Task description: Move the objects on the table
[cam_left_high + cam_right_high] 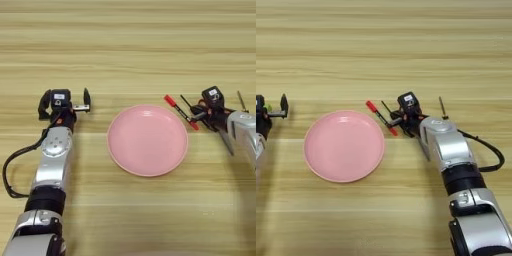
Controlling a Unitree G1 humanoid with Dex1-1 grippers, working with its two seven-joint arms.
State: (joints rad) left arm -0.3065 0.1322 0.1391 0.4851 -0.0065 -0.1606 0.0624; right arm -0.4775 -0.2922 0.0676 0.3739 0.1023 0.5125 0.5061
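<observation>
the left arm lay stretched forward along the left side of the surface (130,45), its left gripper (65,102) resting just left of the round pink plate (148,140) with its black fingers (86,96) spread apart and nothing visible between them. the right arm reached in from the lower right, bent at the elbow, so that the right gripper (401,120) sat just right of the plate's upper rim. whether its jaws were apart or together could not be told. the red marker (381,118) lay slanted on the wood, one end near the plate's rim and the other right at the right gripper. a thin black stick (442,108) lay just beyond the gripper on its right, apart from the marker
</observation>
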